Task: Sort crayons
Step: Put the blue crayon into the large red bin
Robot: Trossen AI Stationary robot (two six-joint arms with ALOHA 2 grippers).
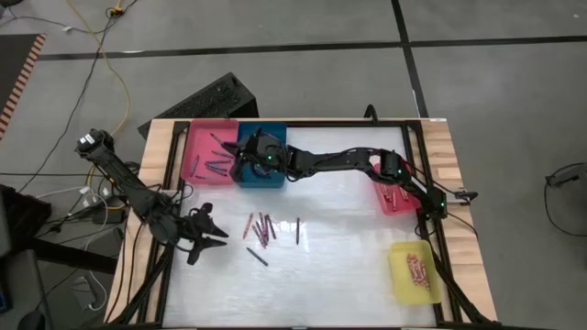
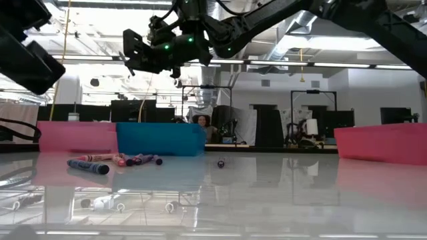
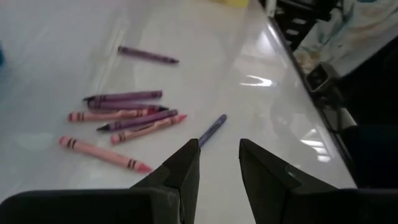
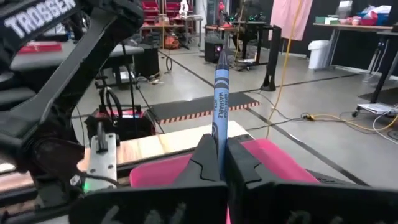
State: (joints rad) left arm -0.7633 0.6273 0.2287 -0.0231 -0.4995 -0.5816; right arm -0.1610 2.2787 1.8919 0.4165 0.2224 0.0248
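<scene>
Several crayons lie loose on the white table top, pink, purple and dark; they also show in the left wrist view. My right gripper is shut on a blue crayon, high above the edge between the pink tray and the blue tray. My left gripper is open and empty, well above the table just left of the loose crayons. A blue-purple crayon lies just beyond its fingertips. My right gripper pinches the blue crayon between its two fingers by one end. The crayon lies along the fingers, and most of its length sticks out past the fingertips. It is lifted clear of the trays and the table.
A red tray with crayons stands at the right. A yellow tray with red crayons stands at the near right. One dark crayon and another lie apart from the cluster. A wooden frame borders the table.
</scene>
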